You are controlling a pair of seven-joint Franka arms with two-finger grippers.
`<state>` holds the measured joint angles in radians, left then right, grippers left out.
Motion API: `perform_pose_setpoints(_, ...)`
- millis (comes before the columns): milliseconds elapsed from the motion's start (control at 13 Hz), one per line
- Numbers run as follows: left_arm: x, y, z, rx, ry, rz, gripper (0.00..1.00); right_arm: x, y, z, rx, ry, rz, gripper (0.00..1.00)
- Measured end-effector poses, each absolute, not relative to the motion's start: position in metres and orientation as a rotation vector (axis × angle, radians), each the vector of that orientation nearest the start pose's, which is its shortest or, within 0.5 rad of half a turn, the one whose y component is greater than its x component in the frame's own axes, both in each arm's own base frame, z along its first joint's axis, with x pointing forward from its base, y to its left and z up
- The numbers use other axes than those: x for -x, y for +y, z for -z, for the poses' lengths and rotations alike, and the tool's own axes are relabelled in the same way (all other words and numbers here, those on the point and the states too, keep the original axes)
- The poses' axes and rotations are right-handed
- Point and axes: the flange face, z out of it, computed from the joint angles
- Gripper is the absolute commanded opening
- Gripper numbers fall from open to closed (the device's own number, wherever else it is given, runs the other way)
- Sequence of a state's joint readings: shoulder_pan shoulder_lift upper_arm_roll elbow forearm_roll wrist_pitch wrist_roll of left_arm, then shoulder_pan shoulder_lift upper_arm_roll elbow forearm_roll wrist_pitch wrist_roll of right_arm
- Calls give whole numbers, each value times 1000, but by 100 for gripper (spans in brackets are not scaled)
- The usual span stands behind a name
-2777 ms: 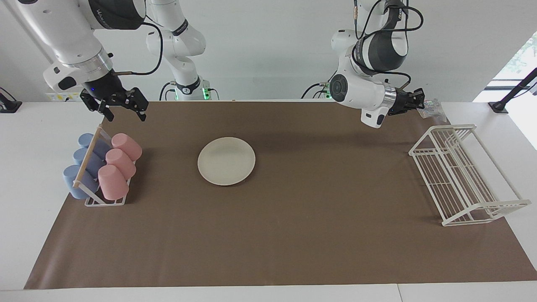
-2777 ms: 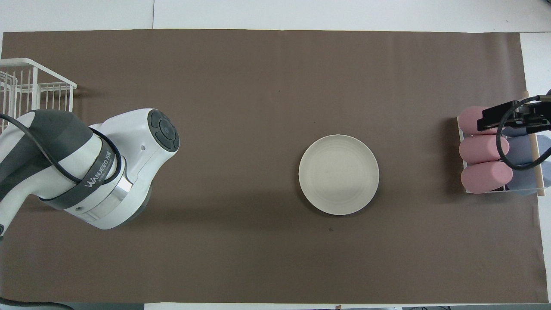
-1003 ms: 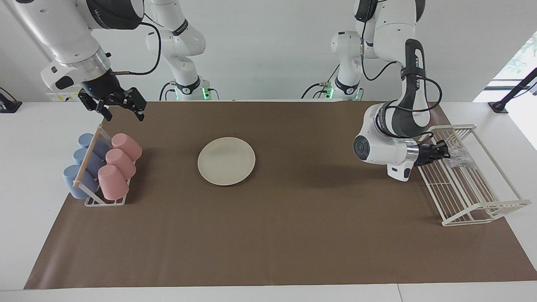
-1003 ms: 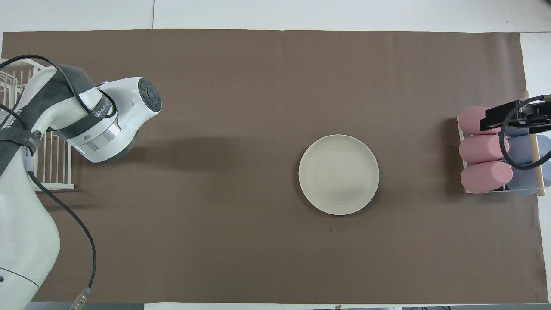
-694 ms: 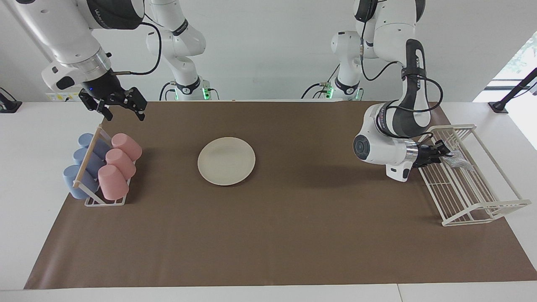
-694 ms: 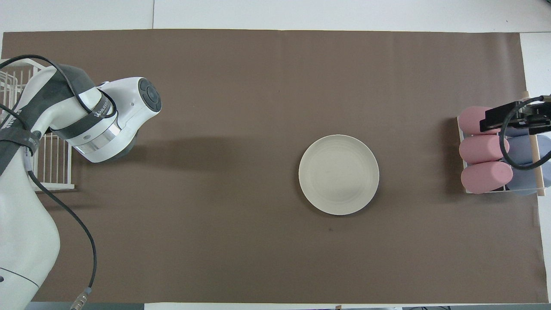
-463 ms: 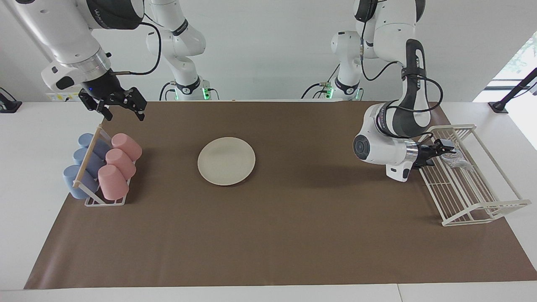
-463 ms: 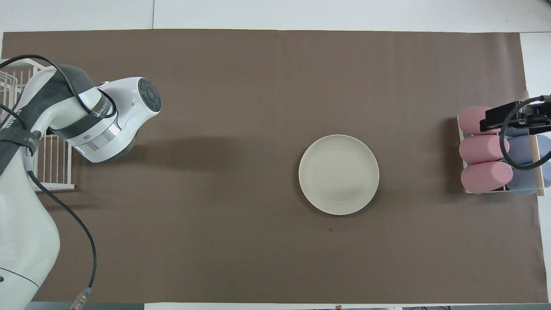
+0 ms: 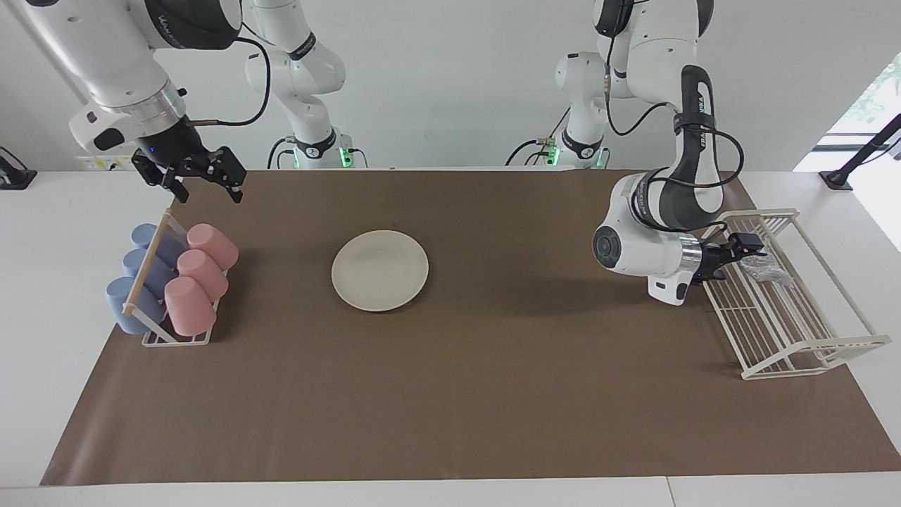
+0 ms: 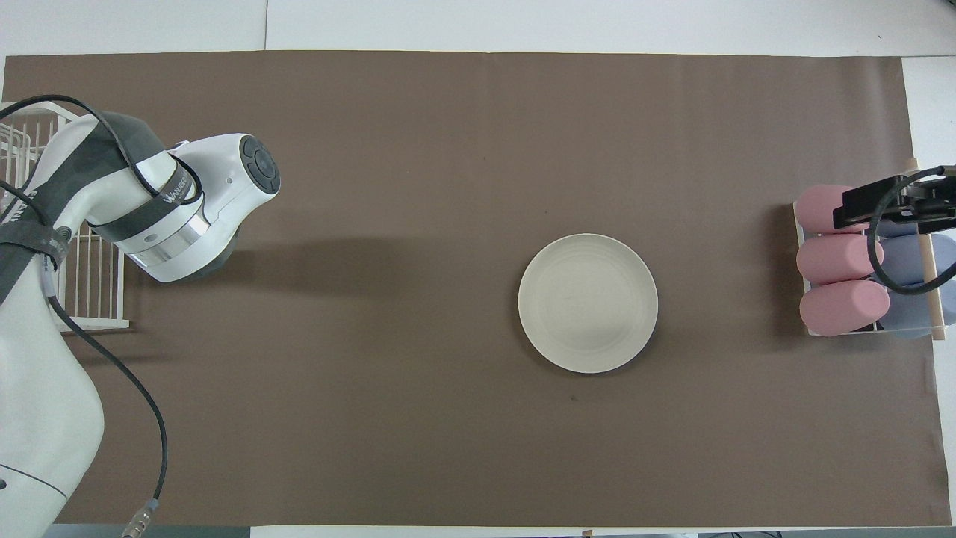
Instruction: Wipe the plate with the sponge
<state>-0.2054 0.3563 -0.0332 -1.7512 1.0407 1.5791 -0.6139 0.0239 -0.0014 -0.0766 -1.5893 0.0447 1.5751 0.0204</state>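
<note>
Sponge [image 9: 766, 267] released, seemingly in rack [image 9: 830, 348]

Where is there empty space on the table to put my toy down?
The brown mat is bare between the plate and the white wire rack, and along its whole edge farthest from the robots. It is crowded at the cup rack and at the wire rack, where the left gripper hangs beside the sponge.
</note>
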Motion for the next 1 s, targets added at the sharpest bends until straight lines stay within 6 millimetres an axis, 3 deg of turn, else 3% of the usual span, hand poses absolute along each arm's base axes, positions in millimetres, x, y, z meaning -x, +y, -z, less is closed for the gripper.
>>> perform_pose_setpoints(386, -596, -24, -498, 2414, -215, -9, 100, -553, -25, -617, 3094, 115, -19, 100)
perform_pose_setpoints(694, -563, 1, -571, 2717, -366, -9, 100, -554, -24, -617, 3094, 114, -19, 100)
perform_pose_setpoints(1003, -518, 20, -627, 2928, -326, -48, 100, -554, -22, -617, 3095, 107, -19, 100)
